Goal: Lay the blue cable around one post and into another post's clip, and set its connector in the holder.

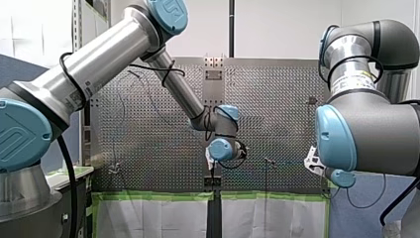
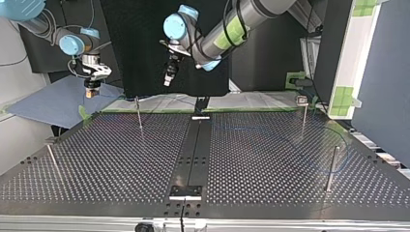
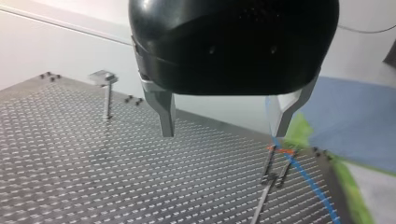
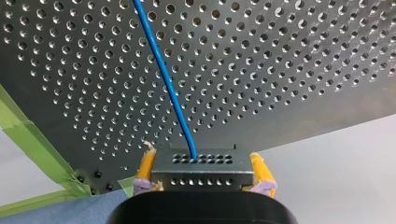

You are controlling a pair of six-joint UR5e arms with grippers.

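In the right wrist view my right gripper (image 4: 201, 156) has its yellow pads shut on a silver-grey metal connector block (image 4: 201, 172). The blue cable (image 4: 163, 79) leaves the block's face and runs out over the perforated table (image 4: 289, 70). In the top view that gripper (image 2: 92, 92) hangs beyond the table's far left corner. My left gripper (image 3: 223, 123) is black with metal fingers, open and holding nothing, and hovers above the plate. Beside one finger, the blue cable (image 3: 303, 182) passes a thin post (image 3: 268, 170). A clip-topped post (image 3: 106, 91) stands further off. In the top view my left gripper (image 2: 167, 82) hangs over the far edge's middle.
Slim posts stand on the table at the top view's left (image 2: 139, 116), far left (image 2: 53, 162), far right (image 2: 303, 116) and right (image 2: 331, 169), where a faint cable loop (image 2: 346, 145) lies. A small black fixture (image 2: 200, 103) sits at the far middle, another bracket (image 2: 185, 192) at the near middle.
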